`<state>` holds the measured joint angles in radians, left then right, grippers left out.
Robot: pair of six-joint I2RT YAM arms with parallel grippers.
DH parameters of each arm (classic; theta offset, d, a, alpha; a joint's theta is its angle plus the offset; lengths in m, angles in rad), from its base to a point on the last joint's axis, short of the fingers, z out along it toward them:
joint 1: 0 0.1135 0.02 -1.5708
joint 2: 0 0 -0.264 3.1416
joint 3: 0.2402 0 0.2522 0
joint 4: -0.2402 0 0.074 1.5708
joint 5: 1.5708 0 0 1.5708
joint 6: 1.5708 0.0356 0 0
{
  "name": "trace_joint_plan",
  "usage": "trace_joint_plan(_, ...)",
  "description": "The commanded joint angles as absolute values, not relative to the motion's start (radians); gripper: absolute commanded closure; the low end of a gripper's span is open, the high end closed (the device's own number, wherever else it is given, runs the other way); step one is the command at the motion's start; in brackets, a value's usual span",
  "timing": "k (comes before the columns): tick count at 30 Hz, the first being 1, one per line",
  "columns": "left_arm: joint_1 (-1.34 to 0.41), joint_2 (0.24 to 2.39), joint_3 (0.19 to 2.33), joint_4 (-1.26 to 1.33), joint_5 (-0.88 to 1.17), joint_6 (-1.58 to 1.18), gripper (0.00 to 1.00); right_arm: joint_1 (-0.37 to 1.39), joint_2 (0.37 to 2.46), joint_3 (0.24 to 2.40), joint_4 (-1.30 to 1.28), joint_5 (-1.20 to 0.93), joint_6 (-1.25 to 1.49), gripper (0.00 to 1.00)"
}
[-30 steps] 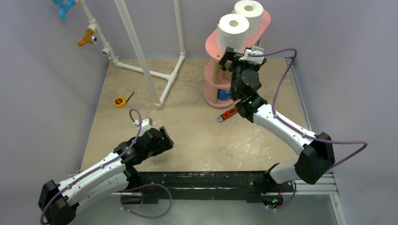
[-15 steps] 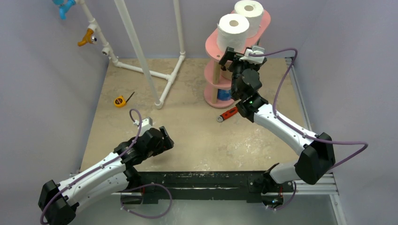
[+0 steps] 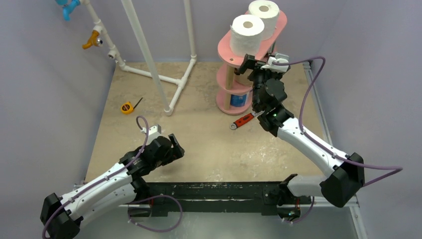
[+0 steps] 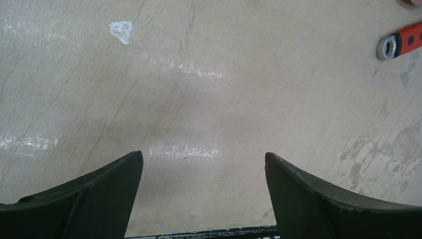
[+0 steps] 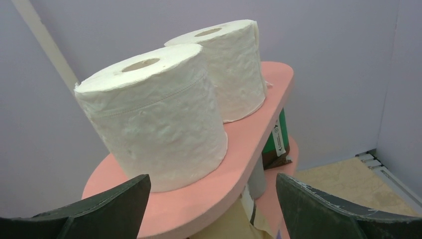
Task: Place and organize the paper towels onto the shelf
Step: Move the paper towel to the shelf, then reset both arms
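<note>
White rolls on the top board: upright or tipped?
Upright: near white roll and far white roll stand on end on the pink shelf, cores up.

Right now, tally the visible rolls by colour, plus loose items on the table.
White rolls: 2
Blue-wrapped roll: 1
Green box-shaped package: 1
Wrench: 1
Tape measure: 1
Total: 6. More rolls may be hidden.

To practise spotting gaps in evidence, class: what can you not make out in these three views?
1. Top view: the shelf's lower boards, largely hidden by its top board and the right arm; their contents cannot be counted.
2. Right wrist view: green box-shaped package, partly hidden under the top board.
3. Left wrist view: red-handled wrench, cut off by the right edge.
</note>
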<state>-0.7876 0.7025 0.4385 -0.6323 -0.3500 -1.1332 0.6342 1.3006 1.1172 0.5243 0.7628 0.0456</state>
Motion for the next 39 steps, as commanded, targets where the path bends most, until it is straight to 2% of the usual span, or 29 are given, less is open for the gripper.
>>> trace_joint_plan(1,-0.785,0.678,0.429,-0.61,-0.344,-1.122,0.08,0.653,1.218,1.072,0.505,0.745,0.056,0.01)
trace_joint_plan(11,-0.785,0.59,0.429,-0.637,-0.318,-1.102,0.02,0.861,1.017,0.966,0.39,0.829,-0.009,0.01)
trace_joint_plan(18,-0.785,0.583,0.466,-0.694,-0.347,-1.091,0.0,0.878,0.831,0.878,0.113,0.784,0.204,0.01)
trace_joint_plan(23,-0.787,0.656,0.53,-0.735,-0.385,-1.093,0.0,0.879,0.773,0.799,0.002,0.867,0.361,0.01)
trace_joint_plan(29,-0.785,0.699,0.598,-0.776,-0.471,-1.075,0.0,0.878,0.762,0.731,-0.107,0.974,0.538,0.01)
trace_joint_plan(35,-0.786,0.624,0.586,-0.768,-0.59,-1.035,0.0,0.871,0.784,0.721,-0.226,1.106,0.738,0.01)
trace_joint_plan(39,-0.786,0.591,0.615,-0.816,-0.697,-1.037,0.0,0.731,0.886,0.767,-0.3,1.067,0.728,0.01)
